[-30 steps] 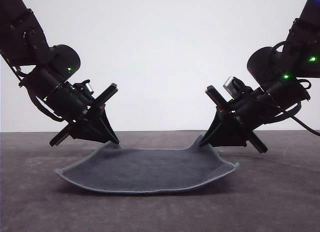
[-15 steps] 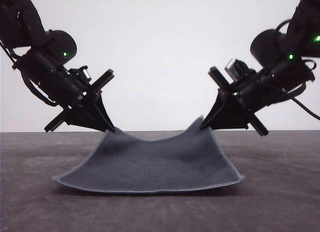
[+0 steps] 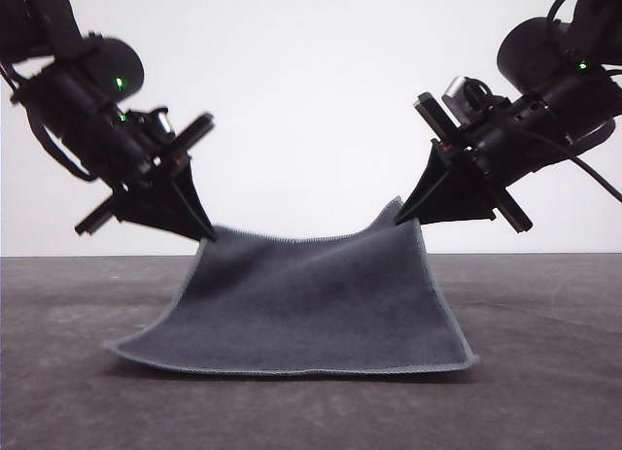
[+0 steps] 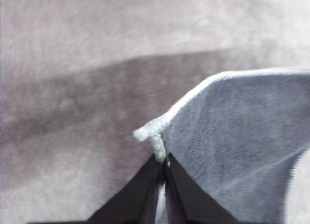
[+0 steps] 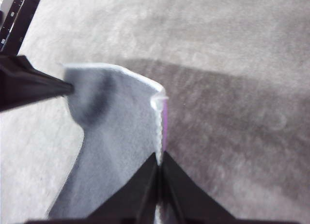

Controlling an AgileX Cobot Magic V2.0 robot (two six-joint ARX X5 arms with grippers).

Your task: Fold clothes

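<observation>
Both far corners of the cloth (image 3: pixel 311 304) are up, left gripper (image 3: pixel 206 234) and right gripper (image 3: pixel 400 217) pinched tight on them, near edge on the table (image 3: pixel 544 392), fold barely begun.

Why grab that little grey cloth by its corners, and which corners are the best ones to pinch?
The two far corners, as here: the left gripper and right gripper each pinch one, coming in from its own side. The cloth is limp, so holding both corners keeps the far edge stretched. The near edge rests on the table, probably anchoring the fold.
</observation>
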